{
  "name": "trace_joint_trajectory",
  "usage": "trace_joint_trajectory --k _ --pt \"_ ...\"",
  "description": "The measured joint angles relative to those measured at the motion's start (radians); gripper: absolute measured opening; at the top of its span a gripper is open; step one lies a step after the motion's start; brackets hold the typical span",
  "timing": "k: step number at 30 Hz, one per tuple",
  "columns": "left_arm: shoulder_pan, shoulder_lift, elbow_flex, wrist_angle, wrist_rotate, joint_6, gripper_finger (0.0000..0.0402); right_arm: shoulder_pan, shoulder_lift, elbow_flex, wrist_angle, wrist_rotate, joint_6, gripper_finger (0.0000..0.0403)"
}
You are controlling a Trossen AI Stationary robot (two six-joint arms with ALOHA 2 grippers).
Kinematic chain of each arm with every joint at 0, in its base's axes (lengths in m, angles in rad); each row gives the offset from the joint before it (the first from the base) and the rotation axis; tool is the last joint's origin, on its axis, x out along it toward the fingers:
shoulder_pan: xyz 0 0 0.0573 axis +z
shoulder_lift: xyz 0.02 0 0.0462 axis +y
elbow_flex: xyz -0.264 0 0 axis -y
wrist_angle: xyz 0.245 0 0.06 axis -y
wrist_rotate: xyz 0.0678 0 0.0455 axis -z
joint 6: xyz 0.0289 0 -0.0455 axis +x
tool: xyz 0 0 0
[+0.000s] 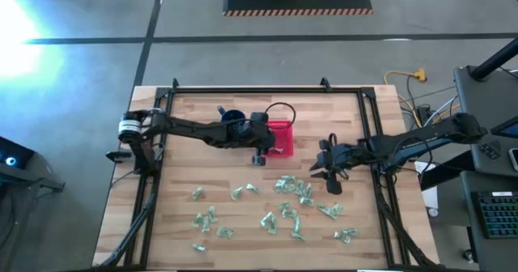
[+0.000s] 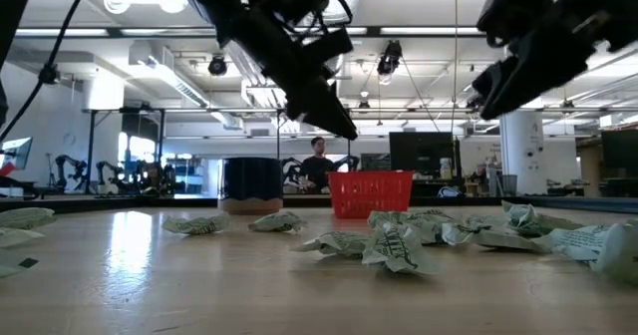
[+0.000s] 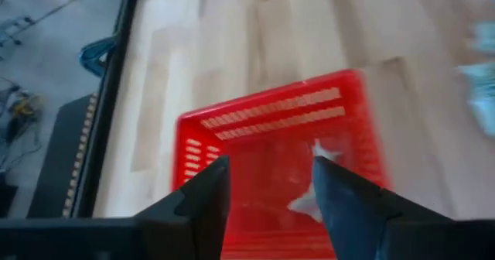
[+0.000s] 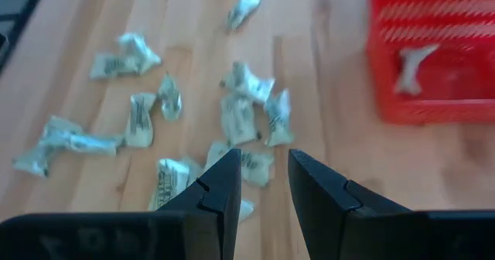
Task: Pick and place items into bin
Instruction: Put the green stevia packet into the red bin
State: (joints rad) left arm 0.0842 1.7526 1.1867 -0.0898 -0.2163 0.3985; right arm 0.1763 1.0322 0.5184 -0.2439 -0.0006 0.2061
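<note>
The red basket (image 1: pixel 282 139) stands on the wooden table near its middle, with a whitish piece (image 3: pixel 319 153) lying inside it. My left gripper (image 3: pixel 271 189) hovers open above the basket's near side and holds nothing. Several pale green and whitish wrinkly pieces (image 1: pixel 295 189) lie scattered over the near half of the table, and show in the low view too (image 2: pixel 394 243). My right gripper (image 4: pixel 264 175) is open and empty, up above the cluster of pieces (image 4: pixel 247 105) to the right of the basket (image 4: pixel 433 59).
A dark blue mug (image 1: pixel 231 116) stands just left of the basket, near my left arm. A black frame (image 1: pixel 267 90) runs along the table's far and side edges. A person (image 2: pixel 317 161) stands in the room far behind the table.
</note>
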Motion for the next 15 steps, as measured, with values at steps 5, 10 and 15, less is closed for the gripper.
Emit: trace_joint_trajectory --k 5,10,15 --pt "-0.054 -0.074 -0.029 -0.112 0.003 -0.043 0.0171 0.051 0.112 -0.012 0.045 0.000 -0.005 0.0100" --pt "-0.109 -0.145 -0.039 -0.218 0.004 -0.112 0.0171 0.091 0.201 0.017 0.046 0.002 -0.023 0.0100" --pt "-0.159 -0.213 -0.092 -0.237 0.005 -0.160 0.0171 0.109 0.294 0.031 0.061 0.003 -0.047 0.0100"
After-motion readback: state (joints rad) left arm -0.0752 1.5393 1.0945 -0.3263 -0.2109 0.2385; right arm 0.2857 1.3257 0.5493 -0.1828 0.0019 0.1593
